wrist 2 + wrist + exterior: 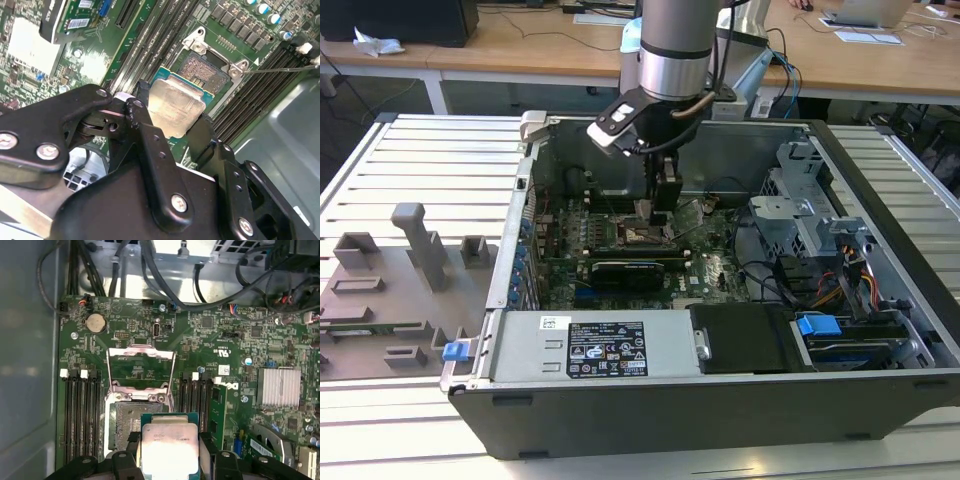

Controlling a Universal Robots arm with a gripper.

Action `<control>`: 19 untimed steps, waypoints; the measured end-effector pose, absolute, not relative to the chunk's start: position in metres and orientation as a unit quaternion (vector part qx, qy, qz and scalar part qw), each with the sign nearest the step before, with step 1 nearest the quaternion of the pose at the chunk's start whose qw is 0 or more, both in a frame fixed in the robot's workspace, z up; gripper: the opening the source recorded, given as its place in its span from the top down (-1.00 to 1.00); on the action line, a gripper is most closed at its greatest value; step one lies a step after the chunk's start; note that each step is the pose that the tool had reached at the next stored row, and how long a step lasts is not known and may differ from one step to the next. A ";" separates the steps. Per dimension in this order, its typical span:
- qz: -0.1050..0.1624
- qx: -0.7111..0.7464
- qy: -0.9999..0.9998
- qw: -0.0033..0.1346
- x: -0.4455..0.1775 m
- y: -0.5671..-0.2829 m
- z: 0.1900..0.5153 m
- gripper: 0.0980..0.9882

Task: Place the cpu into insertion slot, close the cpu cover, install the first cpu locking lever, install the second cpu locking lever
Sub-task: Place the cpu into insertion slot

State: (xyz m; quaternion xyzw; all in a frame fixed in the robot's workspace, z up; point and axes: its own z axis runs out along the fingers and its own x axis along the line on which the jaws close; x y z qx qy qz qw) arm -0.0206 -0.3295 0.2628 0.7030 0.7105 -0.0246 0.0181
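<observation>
My gripper [172,114] is shut on the cpu [176,106], a flat square chip with a pale metal top and a green edge, pinched between the two black fingers [131,439]. In both wrist views the cpu [169,449] hangs a little above the green motherboard. It overlaps one corner of the insertion slot [127,425], a dark square socket, and is offset from it. The cpu cover [142,349] is swung open and lies beyond the slot. In the exterior view the gripper [656,210] reaches down inside the open computer case, just above the insertion slot [638,236].
Black memory slots [80,415] flank the socket on both sides. A thin metal lever [280,69] sticks out by the socket. A finned heatsink [279,386], cable bundles [150,270] and the case wall [25,365] are close by. Grey fixtures [415,245] stand outside the case.
</observation>
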 end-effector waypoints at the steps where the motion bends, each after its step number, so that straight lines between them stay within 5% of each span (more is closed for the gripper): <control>1: -0.025 0.707 0.707 0.018 -0.021 -0.329 0.263 0.00; 19: -0.025 0.709 0.705 0.018 -0.021 -0.302 0.263 0.00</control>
